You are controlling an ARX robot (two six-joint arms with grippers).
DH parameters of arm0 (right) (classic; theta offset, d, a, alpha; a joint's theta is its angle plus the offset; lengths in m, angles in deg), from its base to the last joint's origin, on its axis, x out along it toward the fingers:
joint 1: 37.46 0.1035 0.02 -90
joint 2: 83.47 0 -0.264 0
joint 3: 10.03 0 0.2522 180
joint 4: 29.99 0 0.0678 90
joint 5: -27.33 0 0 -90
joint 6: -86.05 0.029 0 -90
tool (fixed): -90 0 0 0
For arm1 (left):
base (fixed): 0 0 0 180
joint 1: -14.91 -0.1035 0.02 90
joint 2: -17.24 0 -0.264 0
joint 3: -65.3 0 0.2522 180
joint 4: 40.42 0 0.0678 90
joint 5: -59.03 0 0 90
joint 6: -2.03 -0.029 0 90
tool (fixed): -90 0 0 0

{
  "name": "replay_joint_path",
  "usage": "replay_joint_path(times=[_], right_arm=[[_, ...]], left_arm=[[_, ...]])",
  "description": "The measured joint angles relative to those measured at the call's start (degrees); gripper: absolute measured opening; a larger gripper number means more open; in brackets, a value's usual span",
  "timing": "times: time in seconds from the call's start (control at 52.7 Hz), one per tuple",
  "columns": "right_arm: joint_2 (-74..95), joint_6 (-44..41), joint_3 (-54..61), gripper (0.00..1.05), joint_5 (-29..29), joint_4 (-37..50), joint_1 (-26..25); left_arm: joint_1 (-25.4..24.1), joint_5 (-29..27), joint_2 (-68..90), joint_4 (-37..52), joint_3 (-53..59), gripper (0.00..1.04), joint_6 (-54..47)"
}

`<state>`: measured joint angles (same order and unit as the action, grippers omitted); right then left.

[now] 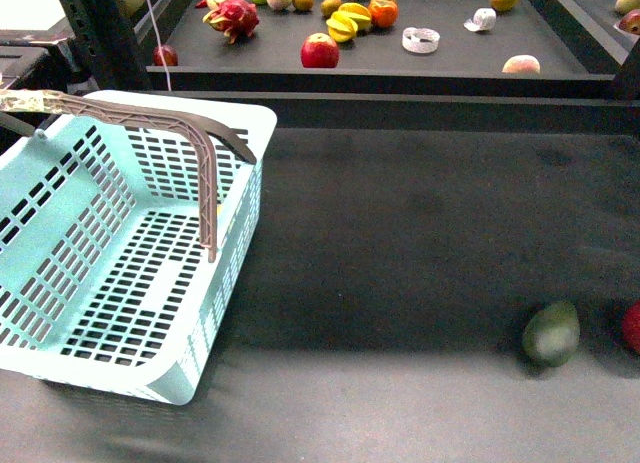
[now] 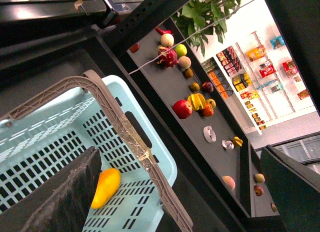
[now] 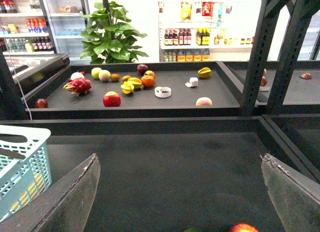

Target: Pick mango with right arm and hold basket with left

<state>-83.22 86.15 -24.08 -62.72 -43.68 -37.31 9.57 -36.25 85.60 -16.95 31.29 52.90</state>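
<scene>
The yellow mango (image 2: 106,187) lies on the floor of the light-blue basket (image 2: 131,99), seen in the left wrist view. The basket stands at the table's left in the front view (image 1: 232,273), its brown handle (image 1: 150,118) raised. My left gripper (image 2: 172,202) is open, its jaws wide apart above the basket, with the handle (image 2: 127,132) running between them, untouched. My right gripper (image 3: 185,202) is open and empty over bare table, right of the basket (image 3: 25,159). Yellow shows through the basket's slots there. Neither arm shows in the front view.
A dull green fruit (image 1: 551,332) and a red fruit (image 1: 632,326) lie at the table's front right; the red one shows at the right wrist view's edge (image 3: 243,227). A raised back shelf (image 1: 450,68) holds several fruits, among them a red apple (image 1: 320,51).
</scene>
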Motion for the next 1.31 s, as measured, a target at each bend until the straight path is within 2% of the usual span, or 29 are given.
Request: replay_joint_path(times=[0.114,0.133,0.171,0.209,0.247,0.341,0.474,0.512,0.588,0.683,1.308], right_arm=[[0.0,0.0,0.0,0.96,0.0,0.0,-0.02],[0.0,0.0,0.0,0.96,0.0,0.0,-0.02],[0.0,0.0,0.0,0.96,0.0,0.0,-0.02],[0.0,0.0,0.0,0.96,0.0,0.0,-0.02],[0.0,0.0,0.0,0.96,0.0,0.0,-0.02],[-0.02,0.0,0.0,0.96,-0.02,0.0,-0.02],[-0.02,0.0,0.0,0.96,0.0,0.0,-0.02],[0.0,0.0,0.0,0.96,0.0,0.0,-0.02],[-0.02,0.0,0.0,0.96,0.0,0.0,-0.02],[-0.02,0.0,0.0,0.96,0.02,0.0,0.0],[-0.02,0.0,0.0,0.96,0.0,0.0,-0.02]], left_arm=[[-0.31,0.74,-0.68,0.0,0.28,0.99,-2.43],[-0.66,2.6,-0.22,1.6,0.79,0.96,-5.42],[-0.96,7.43,0.37,7.58,2.62,0.89,-11.82],[-1.01,9.84,0.31,12.0,4.74,0.82,-18.58],[-0.81,10.73,-0.61,14.91,6.34,0.75,-26.12],[-0.07,10.64,-3.98,15.26,8.87,0.59,-40.13],[1.05,9.31,-9.22,13.09,12.13,0.34,-47.47],[2.73,6.56,-10.82,12.17,12.9,0.27,-48.15],[5.16,5.62,-15.47,9.68,14.99,0.05,-49.44],[5.22,5.29,-16.39,11.65,17.55,0.04,-49.77],[5.31,5.29,-42.27,-11.19,19.26,0.04,-50.25]])
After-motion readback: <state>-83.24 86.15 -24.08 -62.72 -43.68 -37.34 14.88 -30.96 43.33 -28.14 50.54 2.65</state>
